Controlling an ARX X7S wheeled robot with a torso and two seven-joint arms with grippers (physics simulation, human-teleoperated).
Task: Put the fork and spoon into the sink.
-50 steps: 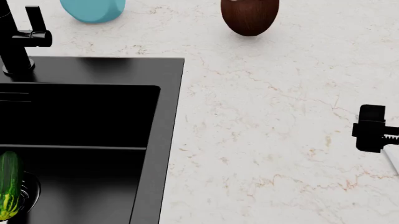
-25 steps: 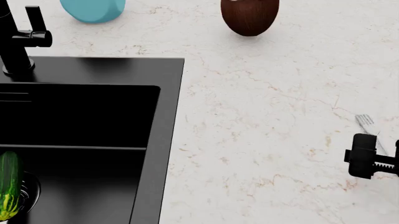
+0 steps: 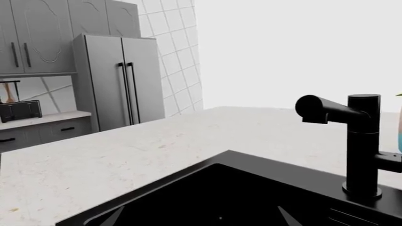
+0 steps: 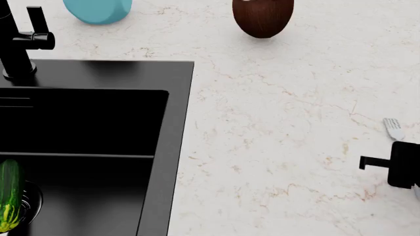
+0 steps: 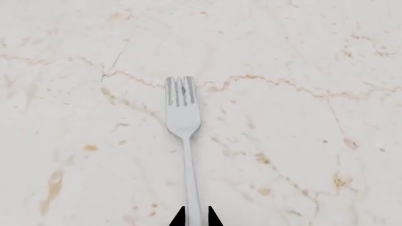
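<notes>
1. Black and matte, the sink [image 4: 177, 128] filled the left of the head view, holding only a green cucumber [image 4: 9, 194] near the drain; neither utensil lay in it.
2. The left gripper was open, its two tips wide apart at the bottom of its wrist view.
3. The fork [image 5: 183, 136] lay flat on the marble counter [image 4: 282, 123], well right of the sink.
4. The right gripper [image 5: 194, 217] showed two dark tips flanking the fork's handle; whether they pinched it could not be told.
5. The spoon was nowhere visible, so both transfers apparently remained.
</notes>
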